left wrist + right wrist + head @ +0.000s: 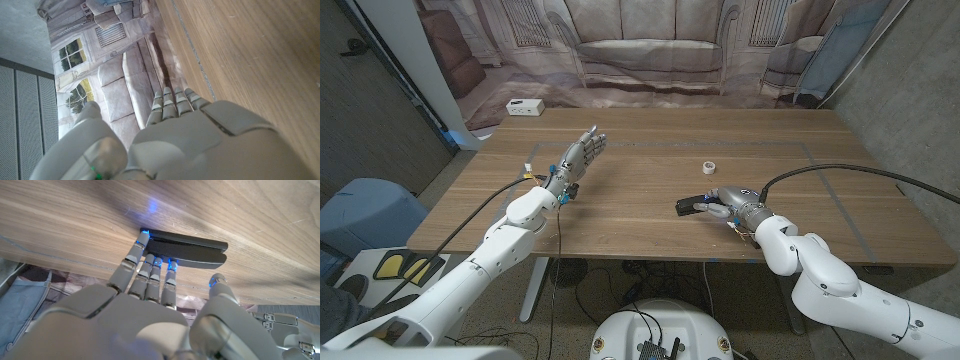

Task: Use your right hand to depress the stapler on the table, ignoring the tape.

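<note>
Head view: right hand (728, 200) lies over the near end of the black stapler (688, 207), which sits on the wooden table (650, 225) toward the robot's right, close to the front edge. Right wrist view: the fingertips (142, 239) touch the stapler's top arm, pressing rather than grasping; the thumb stands free. A white tape roll (709, 167) lies apart, farther back. Left hand (582, 153) is raised over the table's left side, fingers extended, holding nothing.

Printed sofa backdrop (650, 50) behind wooden table (650, 225); grey walls (910, 90) beside.
</note>
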{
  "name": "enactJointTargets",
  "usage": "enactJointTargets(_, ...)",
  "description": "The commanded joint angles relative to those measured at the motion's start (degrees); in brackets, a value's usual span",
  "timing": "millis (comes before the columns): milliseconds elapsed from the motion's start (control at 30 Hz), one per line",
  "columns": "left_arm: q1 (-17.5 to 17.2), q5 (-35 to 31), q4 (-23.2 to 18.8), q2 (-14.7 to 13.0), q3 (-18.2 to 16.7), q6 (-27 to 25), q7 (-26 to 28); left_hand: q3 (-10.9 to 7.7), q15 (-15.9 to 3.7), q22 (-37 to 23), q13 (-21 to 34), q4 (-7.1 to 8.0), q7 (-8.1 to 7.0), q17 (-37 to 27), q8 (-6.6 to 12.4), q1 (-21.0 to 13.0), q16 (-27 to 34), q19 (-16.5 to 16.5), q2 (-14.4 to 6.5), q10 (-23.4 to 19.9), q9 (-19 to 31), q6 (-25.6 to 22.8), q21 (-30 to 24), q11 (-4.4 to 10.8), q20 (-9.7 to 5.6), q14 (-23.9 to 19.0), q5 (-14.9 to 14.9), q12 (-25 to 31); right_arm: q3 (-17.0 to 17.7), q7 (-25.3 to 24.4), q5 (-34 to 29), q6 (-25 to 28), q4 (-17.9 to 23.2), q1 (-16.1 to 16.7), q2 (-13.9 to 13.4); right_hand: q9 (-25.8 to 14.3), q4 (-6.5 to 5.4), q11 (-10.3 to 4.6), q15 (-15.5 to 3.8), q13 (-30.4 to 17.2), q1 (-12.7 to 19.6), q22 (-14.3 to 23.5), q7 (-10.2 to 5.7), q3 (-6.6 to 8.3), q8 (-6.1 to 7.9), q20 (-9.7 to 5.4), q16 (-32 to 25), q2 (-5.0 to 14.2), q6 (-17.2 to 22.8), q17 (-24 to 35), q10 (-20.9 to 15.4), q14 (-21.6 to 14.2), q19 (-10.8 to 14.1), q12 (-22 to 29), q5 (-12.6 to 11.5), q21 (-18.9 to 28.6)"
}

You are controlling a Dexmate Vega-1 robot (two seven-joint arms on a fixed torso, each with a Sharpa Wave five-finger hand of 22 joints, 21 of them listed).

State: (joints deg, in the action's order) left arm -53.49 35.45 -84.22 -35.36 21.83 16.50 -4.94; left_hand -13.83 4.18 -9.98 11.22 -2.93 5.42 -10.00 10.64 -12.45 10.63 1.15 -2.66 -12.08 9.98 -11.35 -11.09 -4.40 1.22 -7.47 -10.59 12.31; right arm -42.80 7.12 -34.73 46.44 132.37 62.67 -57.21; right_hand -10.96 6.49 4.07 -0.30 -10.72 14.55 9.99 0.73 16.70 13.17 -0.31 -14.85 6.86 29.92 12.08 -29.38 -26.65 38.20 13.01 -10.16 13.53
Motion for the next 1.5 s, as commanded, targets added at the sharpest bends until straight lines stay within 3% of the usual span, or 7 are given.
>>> enactJointTargets(33, 0.13, 0.08, 0.36, 0.13, -0.12, 0.48, -0.24, -0.16, -0.02, -0.32, 0.02, -0.38, -0.17, -0.26, 0.12, 0.06, 0.10, 0.03, -0.08, -0.36, 0.25, -0.62, -0.23, -0.02, 0.22, -0.18, 0.02, -0.16, 1.48, -2.58, 0.13, -1.70, 0.67, 0.96, -0.40, -0.03, 0.03, 0.34, 0.29, -0.57, -0.19, 0.19, 0.46, 0.31, 0.25, 0.16, -0.35, 0.00, 0.95, 0.32, -2.09, -0.87, 0.62, 0.33, -0.01, 0.12)
enactJointTargets(900, 1.12, 0.37, 1.71, 0.74, 0.08, 0.98, -1.27, -0.15, -0.02, -0.32, 0.02, -0.56, -0.19, -0.26, 0.11, 0.16, 0.10, 0.03, -0.14, -0.38, 0.25, -0.62, -0.24, 0.12, 0.24, -0.16, 0.02, -0.17, 1.45, -3.44, -1.93, -1.48, 1.51, 1.28, -0.13, -0.03, 0.16, 0.45, 0.11, -0.56, -0.19, 0.21, 0.36, 0.63, 0.01, 0.07, -0.16, -0.11, 1.52, 0.30, -2.69, -1.42, 1.06, 0.09, 0.00, -0.06)
enactJointTargets(1500, 1.59, 0.17, 1.64, 1.12, 0.41, 1.07, -1.39, -0.15, -0.06, -0.32, 0.02, -0.69, -0.15, -0.26, 0.12, 0.24, 0.11, 0.01, -0.19, -0.36, 0.25, -0.67, -0.25, 0.04, 0.28, -0.18, 0.03, -0.18, 2.53, -4.44, -3.43, -1.96, 2.22, 2.62, -0.32, -0.04, 0.43, -0.44, 0.03, -0.56, 0.25, 0.23, -0.05, 1.03, -0.20, 0.04, -0.06, 0.16, 1.81, 0.43, -2.86, -1.52, 1.18, -0.20, -0.10, -0.27)
